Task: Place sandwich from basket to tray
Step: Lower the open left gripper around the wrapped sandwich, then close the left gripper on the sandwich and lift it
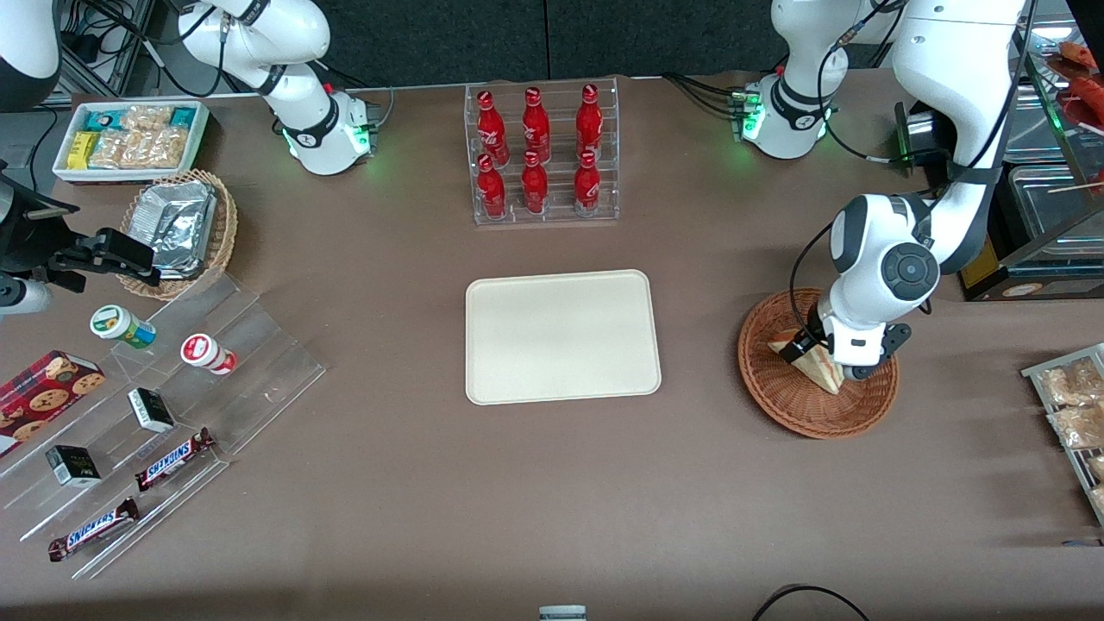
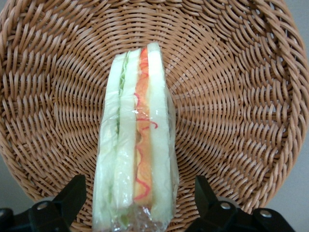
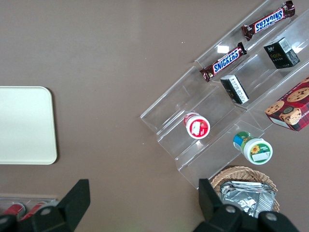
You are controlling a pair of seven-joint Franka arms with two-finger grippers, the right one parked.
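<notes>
With the tool [image 2: 136, 203] spread wide astride the sandwich [image 2: 137, 140] in the basket [image 2: 231, 96], seemingly untouched, descend, then close gently.

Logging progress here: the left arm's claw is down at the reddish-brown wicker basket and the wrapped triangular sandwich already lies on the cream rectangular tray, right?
Not quite. The wrapped triangular sandwich lies in the round reddish-brown wicker basket, between the open claw's fingers, as the left wrist view shows. The claw is down at the basket. The cream rectangular tray holds nothing in the front view.
</notes>
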